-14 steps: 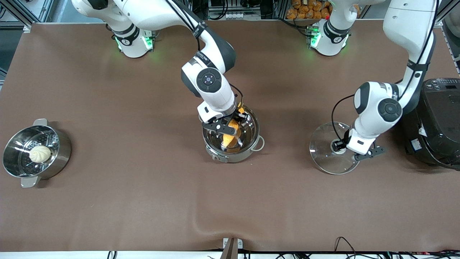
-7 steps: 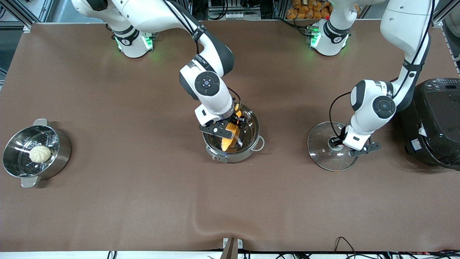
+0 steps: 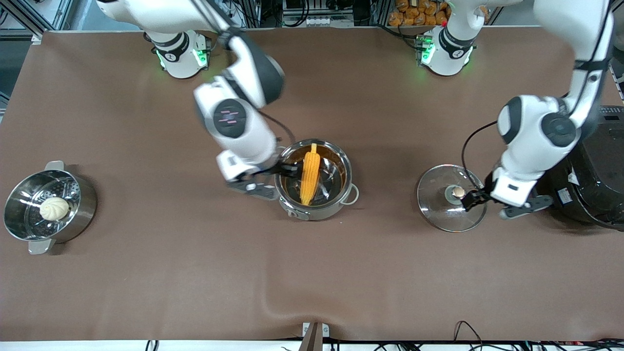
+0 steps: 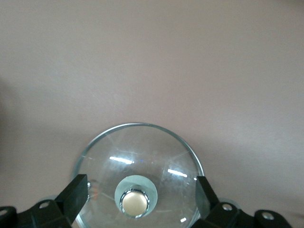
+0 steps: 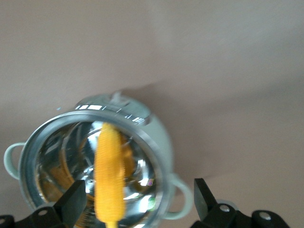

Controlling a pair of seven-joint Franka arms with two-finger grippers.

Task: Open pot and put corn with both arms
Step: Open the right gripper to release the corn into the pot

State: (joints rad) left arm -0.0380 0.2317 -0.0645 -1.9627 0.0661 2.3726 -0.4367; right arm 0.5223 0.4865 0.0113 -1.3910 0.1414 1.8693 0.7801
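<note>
The steel pot (image 3: 320, 212) stands open at the table's middle, and the corn (image 3: 310, 176) lies in it, leaning on its rim. My right gripper (image 3: 288, 170) is open and empty above the pot's edge toward the right arm's end. The right wrist view shows the pot (image 5: 152, 142) and the corn (image 5: 109, 175) below its open fingers (image 5: 74, 201). The glass lid (image 3: 441, 210) lies flat on the table toward the left arm's end, knob (image 3: 458, 192) up. My left gripper (image 3: 474, 198) is open high above the lid's knob. The left wrist view shows the lid (image 4: 142, 152) and the knob (image 4: 134, 201).
A steel steamer pot (image 3: 87, 202) with a white bun (image 3: 54, 208) stands at the right arm's end of the table. A large black rice cooker (image 3: 595, 165) stands at the left arm's end, close beside my left arm.
My right gripper let go of the corn, which now lies in the pot, and drew back toward the right arm's end. My left gripper opened off the lid's knob and rose.
</note>
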